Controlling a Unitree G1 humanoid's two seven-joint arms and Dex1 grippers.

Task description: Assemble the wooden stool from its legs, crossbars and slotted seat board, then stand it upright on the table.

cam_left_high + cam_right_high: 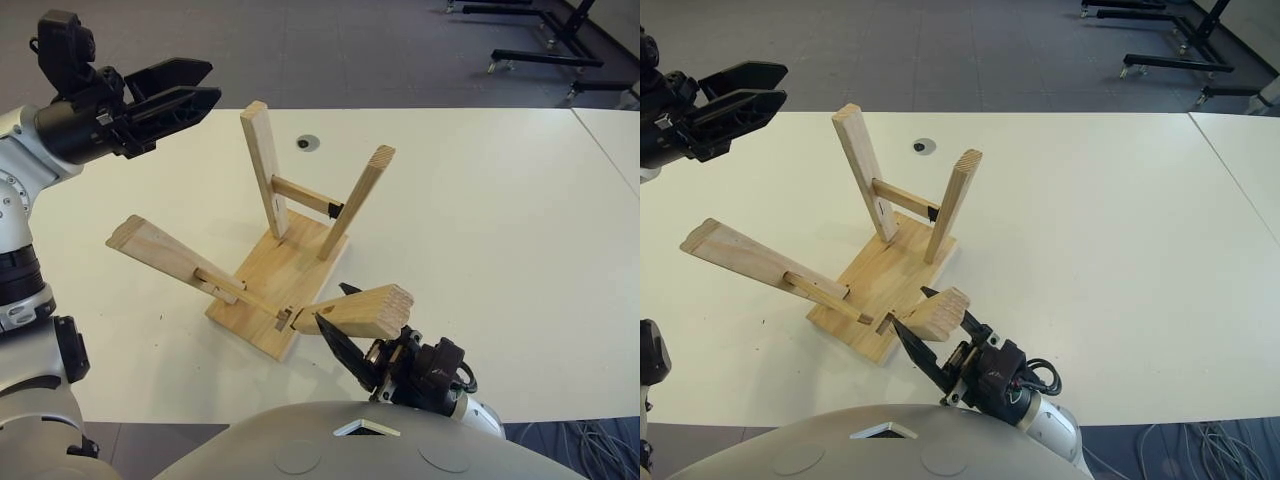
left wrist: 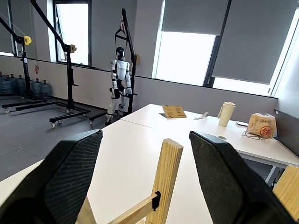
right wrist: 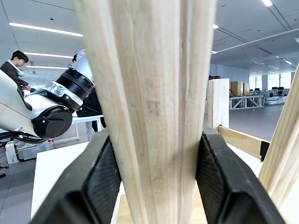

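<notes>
The slotted seat board (image 1: 262, 300) lies flat on the white table. Two wooden legs (image 1: 263, 160) (image 1: 358, 198) stand up from it, joined by a crossbar (image 1: 303, 197). A second leg pair leans over the board's near end. Its left leg (image 1: 158, 250) stands up from the board, and a crossbar (image 1: 243, 292) juts from it towards the right leg (image 1: 366, 311). My right gripper (image 1: 342, 314) is shut on that right leg (image 3: 149, 112), which sits between its pads (image 3: 100, 179). My left gripper (image 1: 178, 93) hangs open above the table's left side, away from the parts, with its fingers (image 2: 70, 177) spread wide.
A round cable hole (image 1: 308, 142) sits in the table behind the stool. The table's right half is bare. A second table (image 1: 620, 130) adjoins at the far right. Wheeled frames (image 1: 540, 50) stand on the floor beyond.
</notes>
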